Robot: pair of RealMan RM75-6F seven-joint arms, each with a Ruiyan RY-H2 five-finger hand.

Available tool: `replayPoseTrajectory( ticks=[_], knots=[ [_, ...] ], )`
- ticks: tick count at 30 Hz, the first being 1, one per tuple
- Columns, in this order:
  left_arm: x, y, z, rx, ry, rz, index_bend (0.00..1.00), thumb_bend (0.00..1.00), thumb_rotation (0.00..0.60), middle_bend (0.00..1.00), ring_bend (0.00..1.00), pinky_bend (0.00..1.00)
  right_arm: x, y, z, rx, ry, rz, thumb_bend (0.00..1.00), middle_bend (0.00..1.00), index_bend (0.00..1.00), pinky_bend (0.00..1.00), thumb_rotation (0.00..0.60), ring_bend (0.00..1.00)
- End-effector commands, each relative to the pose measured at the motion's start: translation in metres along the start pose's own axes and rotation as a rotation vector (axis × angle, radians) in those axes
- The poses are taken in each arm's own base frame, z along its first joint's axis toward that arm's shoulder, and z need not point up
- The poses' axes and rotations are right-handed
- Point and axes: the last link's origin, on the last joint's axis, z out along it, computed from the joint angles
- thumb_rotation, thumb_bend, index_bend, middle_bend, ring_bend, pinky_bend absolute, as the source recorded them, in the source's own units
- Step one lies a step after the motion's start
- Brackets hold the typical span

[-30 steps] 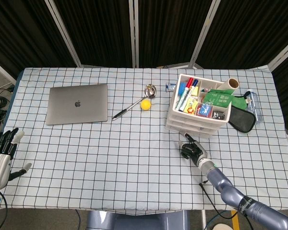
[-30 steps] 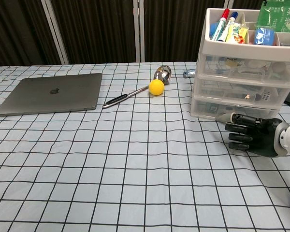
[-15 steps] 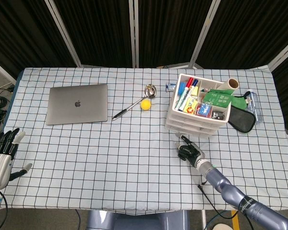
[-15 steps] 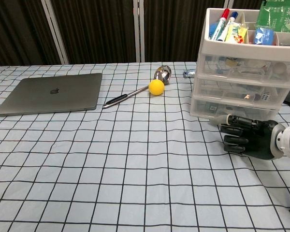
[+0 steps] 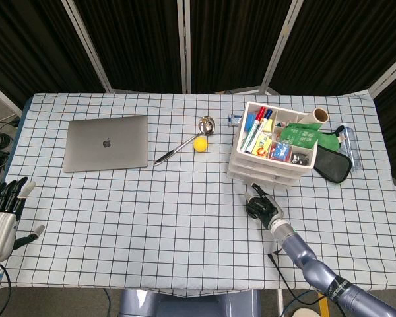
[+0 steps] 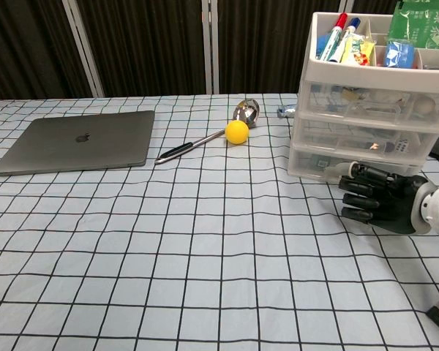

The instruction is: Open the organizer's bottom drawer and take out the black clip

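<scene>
A: The right robot hand point(image 6: 377, 201) sits low on the table point(image 5: 152, 198), right in front of the organizer point(image 5: 274, 148), at about 6 o'clock from it in the head view. Its fingers are curled, knuckles toward the bottom drawer point(image 6: 351, 162), and it holds nothing that I can see.

B: Is it touching the drawer?

A: The fingertips look to be just at the drawer's lower front, but I cannot tell whether they have hooked anything. The drawer appears closed, flush with the two above it.

B: So how should the pull go?

A: I'd get the fingertips properly under or behind the front lip, then draw straight back toward 6 o'clock, slowly. The organizer looks like light plastic carrying markers and packets on top, so a jerk would probably drag the whole unit along.

B: The left robot hand point(image 5: 3, 214)?

A: Well away at the table's 8 o'clock corner, fingers spread, empty.

B: And the black clip?

A: Not identifiable. The drawer walls are cloudy; small dark and pale shapes show through, but none I could call a clip. The organizer's right side is cut off in the chest view, and the drawer's handle, if any, is hidden behind the fingers.
</scene>
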Motion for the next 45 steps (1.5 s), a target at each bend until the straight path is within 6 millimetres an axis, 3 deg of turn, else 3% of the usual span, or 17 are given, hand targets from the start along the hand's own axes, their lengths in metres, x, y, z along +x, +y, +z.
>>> replayPoseTrajectory(
  ticks=[1,27,45],
  knots=[
    [0.0,0.0,0.0,0.001,-0.002,0.001,0.0,0.17,0.6,0.0,0.0,0.0,0.002,0.0,0.002,0.002,0.009,0.003,0.41,0.94,0.19,0.94,0.6,1.0],
    [-0.001,0.003,-0.001,-0.013,-0.011,0.001,0.0,0.17,0.6,0.0,0.0,0.0,0.009,0.003,-0.008,0.002,0.045,0.037,0.41,0.94,0.17,0.94,0.6,1.0],
    [-0.001,0.003,-0.001,-0.017,-0.017,-0.005,0.0,0.17,0.6,0.0,0.0,0.0,0.006,0.004,0.004,0.004,0.032,0.042,0.41,0.94,0.17,0.93,0.6,1.0]
  ],
)
